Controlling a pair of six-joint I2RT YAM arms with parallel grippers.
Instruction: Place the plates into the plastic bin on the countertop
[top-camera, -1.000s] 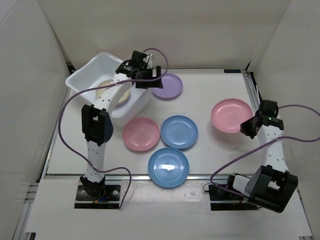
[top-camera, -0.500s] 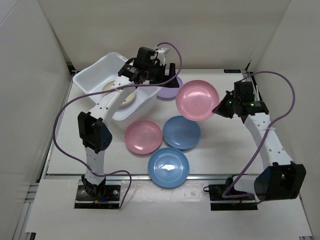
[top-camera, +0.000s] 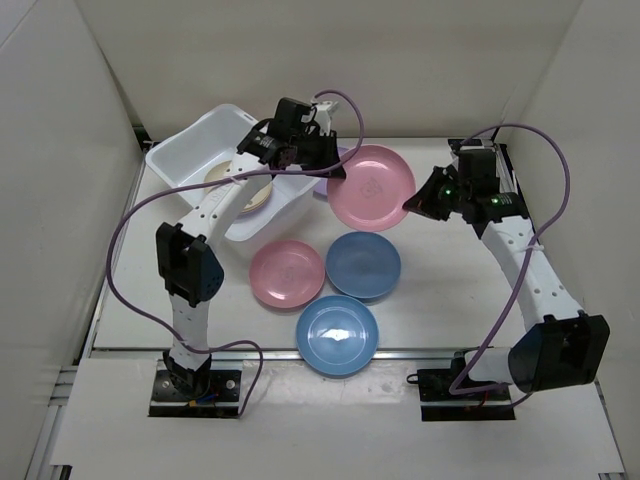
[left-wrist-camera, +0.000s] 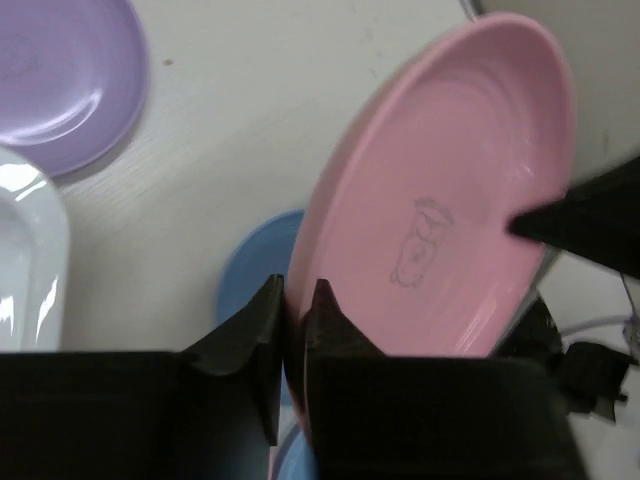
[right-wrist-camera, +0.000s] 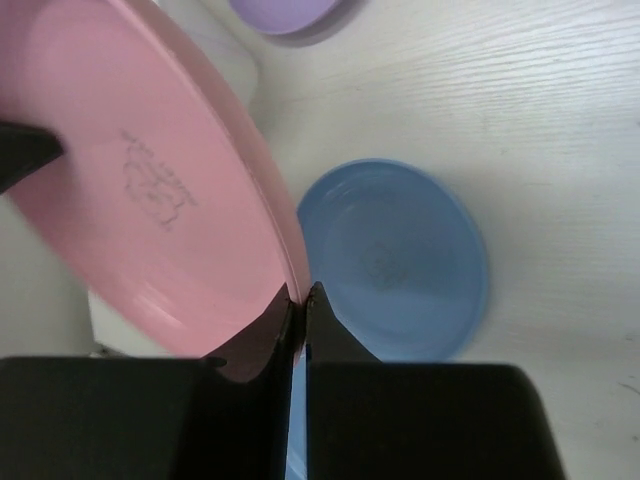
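Note:
A pink plate (top-camera: 370, 187) hangs tilted in the air beside the white plastic bin (top-camera: 190, 140). My left gripper (top-camera: 333, 172) (left-wrist-camera: 295, 296) is shut on its left rim. On the opposite rim my right gripper (top-camera: 408, 203) (right-wrist-camera: 300, 295) is shut as well. The left wrist view shows the held pink plate (left-wrist-camera: 450, 220) with the right fingers as a dark wedge at its far edge. Cream plates (top-camera: 252, 195) lie inside the bin. On the countertop (top-camera: 450, 290) rest a second pink plate (top-camera: 287, 268), a blue plate (top-camera: 365, 263), a lighter blue plate (top-camera: 337, 335) and a purple plate (left-wrist-camera: 60, 80).
The bin stands at the back left, and the left arm (top-camera: 215, 205) reaches over it. A metal rail (top-camera: 505, 165) edges the right side behind the right arm. The blue plate (right-wrist-camera: 400, 260) lies directly under the held plate.
My right gripper lifted the pink plate from the right side and carried it left towards the bin. My left gripper swung out from over the bin and closed on the plate's other rim.

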